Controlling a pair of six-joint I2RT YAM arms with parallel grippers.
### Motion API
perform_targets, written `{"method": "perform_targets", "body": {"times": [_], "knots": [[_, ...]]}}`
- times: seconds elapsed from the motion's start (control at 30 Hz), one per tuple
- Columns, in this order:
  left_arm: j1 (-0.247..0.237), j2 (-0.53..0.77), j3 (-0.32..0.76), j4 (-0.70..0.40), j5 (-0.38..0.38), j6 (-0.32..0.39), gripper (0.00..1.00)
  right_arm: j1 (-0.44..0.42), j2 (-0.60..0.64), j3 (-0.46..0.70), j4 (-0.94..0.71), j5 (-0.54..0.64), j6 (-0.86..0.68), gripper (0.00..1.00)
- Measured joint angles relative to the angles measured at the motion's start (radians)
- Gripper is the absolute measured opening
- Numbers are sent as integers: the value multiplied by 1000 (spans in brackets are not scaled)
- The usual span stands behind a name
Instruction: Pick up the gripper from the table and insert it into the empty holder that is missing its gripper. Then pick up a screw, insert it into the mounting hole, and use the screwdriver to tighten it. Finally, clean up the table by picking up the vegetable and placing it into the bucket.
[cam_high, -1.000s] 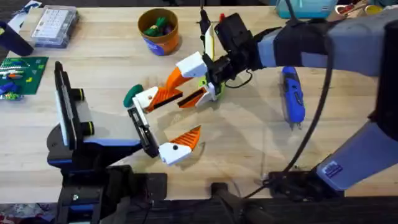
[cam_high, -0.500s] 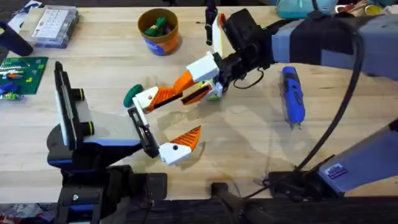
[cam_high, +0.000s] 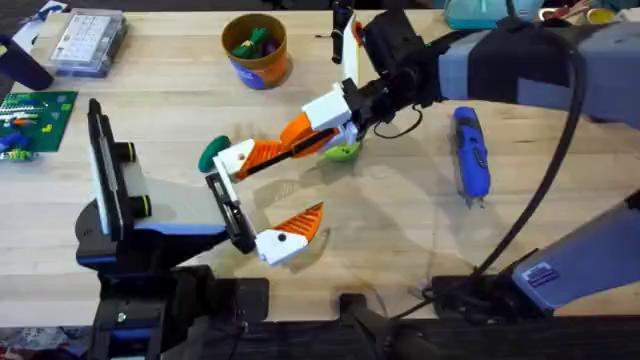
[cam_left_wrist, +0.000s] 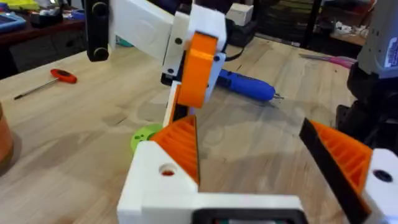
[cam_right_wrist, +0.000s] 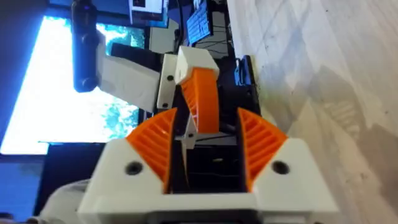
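right arm pulls up and back, its jaws still closing around the finger piece

since a second ago the right gripper (cam_high: 335, 125) has drawn up the surface toward the far edge, carrying nothing yet; the lime-green disc (cam_high: 343, 152) beneath is still partly covered by the arm. the blue-and-black stand (cam_high: 150, 235) and the twin finger (cam_high: 290, 235) have not shifted.

the gripper is a hard printed piece: light, stiff, not fragile, though its ribbed orange wedge could skate on smooth pads. the blocky white base looks the best place to hold, flat-sided and near the mounting end. in the right wrist view the jaws are still open around the orange piece (cam_right_wrist: 200, 109) between their ribbed pads, squarely centred.

the piece lies slanted, its tip down near the empty holder (cam_high: 237, 158), where orange already sits at the white bracket; whether it is fully seated i cannot tell. the right arm reaches across from the lower right, wrist turned toward the stand, forearm high.

the left gripper (cam_left_wrist: 261, 168) points at the same spot from well above the surface, its jaws spread with nothing between them.

the vegetable (cam_high: 212, 152) sits just beside the holder; the bucket (cam_high: 256, 52) stands well apart.
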Motion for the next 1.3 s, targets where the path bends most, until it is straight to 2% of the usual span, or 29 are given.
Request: {"method": "perform_targets", "body": {"times": [0.1, 0.27, 0.5, 0.7, 1.0, 1.3], "knots": [[0, 0, 0, 0, 0, 0, 990, 2, 0, 0, 30, 0, 4, 448], [0, 0, 0, 0, 0, 0, 990, 23, 0, 0, 64, 16, 28, 330], [0, 0, 0, 0, -1, 0, 990, 48, 0, 0, 85, 29, 72, 25], [0, 0, 0, 0, -1, -1, 990, 49, 0, 0, 94, 36, 97, 16], [4, 0, 0, 4, -43, 3, 990, 56, 0, -2, 264, 80, 243, 13], [4, 0, 0, 4, -56, 3, 990, 62, 0, -2, 281, 94, 302, 11]]}}
